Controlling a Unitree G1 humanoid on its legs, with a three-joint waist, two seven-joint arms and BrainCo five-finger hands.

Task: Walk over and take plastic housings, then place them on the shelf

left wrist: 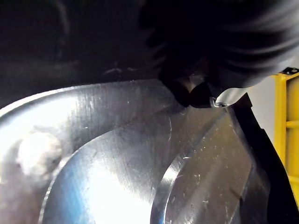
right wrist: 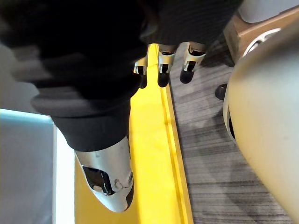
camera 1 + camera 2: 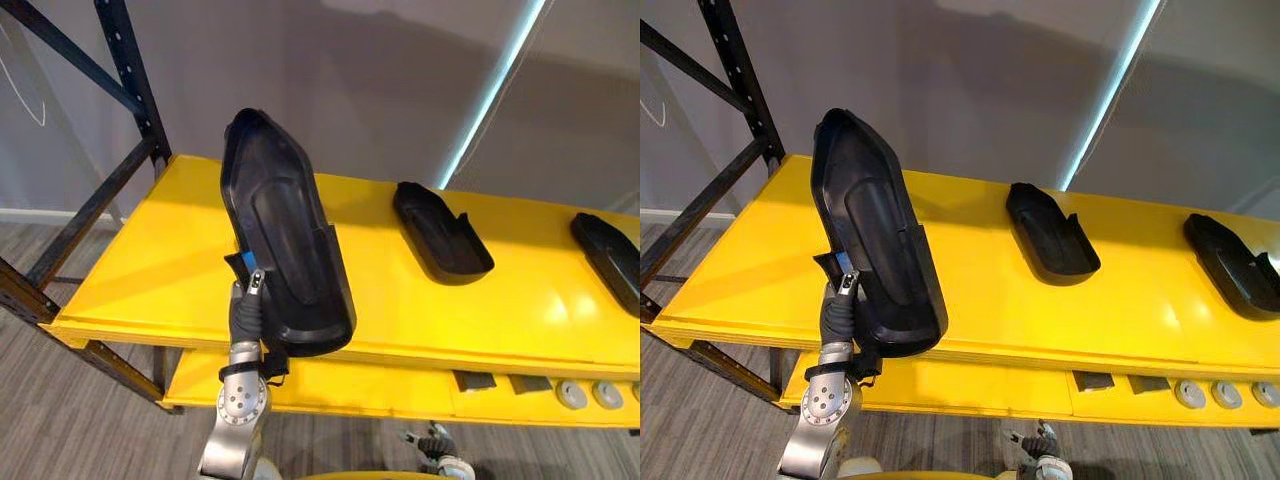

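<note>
A long black plastic housing (image 3: 280,235) stands tilted, its hollow side facing me, over the left part of the yellow shelf (image 3: 150,260). My left hand (image 3: 247,305) comes up from below and is shut on the housing's lower left edge; the left wrist view shows the housing's glossy surface (image 1: 140,158) right against the hand. Two smaller black housings lie flat on the shelf, one in the middle (image 3: 443,232) and one at the right end (image 3: 610,255). My right hand (image 2: 161,65) hangs open beside the shelf's front edge (image 2: 156,154), holding nothing.
The rack's dark metal upright and braces (image 3: 130,80) rise at the shelf's left end. A lower yellow shelf (image 3: 350,390) carries small grey blocks (image 3: 472,380) and round discs (image 3: 572,393). A grey wall stands behind, grey plank floor (image 3: 60,410) below.
</note>
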